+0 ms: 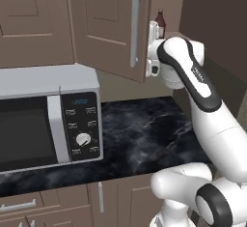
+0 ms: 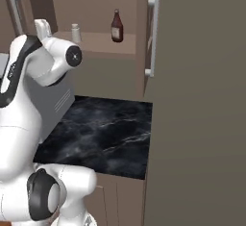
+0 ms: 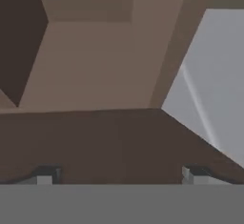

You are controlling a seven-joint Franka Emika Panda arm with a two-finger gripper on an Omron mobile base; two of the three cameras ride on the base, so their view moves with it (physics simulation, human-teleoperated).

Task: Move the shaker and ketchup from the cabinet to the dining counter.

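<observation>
Gripper (image 3: pixel 121 175) released: in the hand view its two dark fingertips (image 3: pixel 45 175) stand far apart at the bottom edge, nothing between them. Ahead of the fingertips lies a dark brown flat surface, with lighter brown panels beyond it and a pale grey slab at the right.

Cabinet (image 2: pixel 103 42) open. In the right base view its shelf is exposed, with the ketchup (image 2: pixel 116 26) standing upright toward the right part of the shelf and the shaker (image 2: pixel 75 33) upright to its left, the two well apart. Shaker is far shorter than the bottle. Neither is touched by the arm.

Arm's hand is raised to shelf level. In the left base view the white wrist sits just beside the edge of the open cabinet door (image 1: pixel 116 28), next to its long silver handle (image 1: pixel 135 29); the ketchup (image 1: pixel 160 23) shows just above and behind the wrist. In the right base view the hand is left of the shaker, near it; whether it reaches the shelf edge cannot be told.

Below the cabinet: black marble worktop (image 1: pixel 140 129) with white veins, and a microwave (image 1: pixel 48 117) standing on its left part. Drawer fronts (image 1: pixel 29 206) below the worktop.
</observation>
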